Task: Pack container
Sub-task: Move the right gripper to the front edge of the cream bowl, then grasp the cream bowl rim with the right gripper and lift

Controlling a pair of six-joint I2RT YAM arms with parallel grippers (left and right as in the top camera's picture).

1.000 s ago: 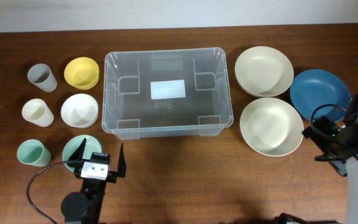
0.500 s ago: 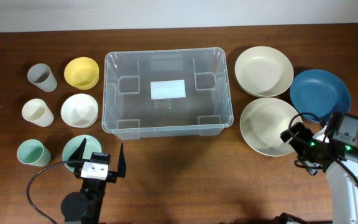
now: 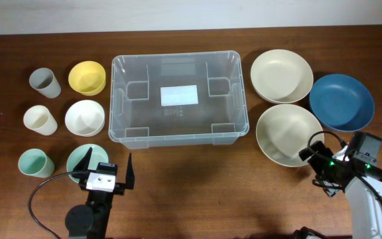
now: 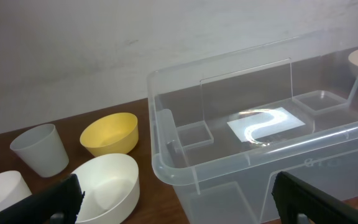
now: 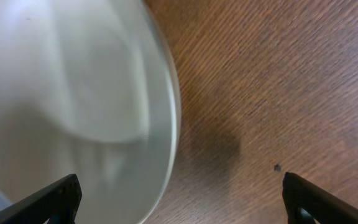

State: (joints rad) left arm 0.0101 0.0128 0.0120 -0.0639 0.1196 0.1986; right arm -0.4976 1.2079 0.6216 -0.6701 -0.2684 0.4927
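Clear ribbed plastic container [image 3: 178, 123]; L gripper [image 3: 107, 172], R gripper [image 5: 179, 190] fingers wide apart, empty.

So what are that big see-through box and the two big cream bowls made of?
The container looks like clear glossy plastic: you see the table through it, with moulded ribs. The far cream bowl and near cream bowl look matte, probably plastic or ceramic; hard to say.

Lab-like test setup: wooden table [image 3: 191, 189], plain white wall [image 4: 73, 37] behind, crockery [image 3: 282, 75] sorted in rows.
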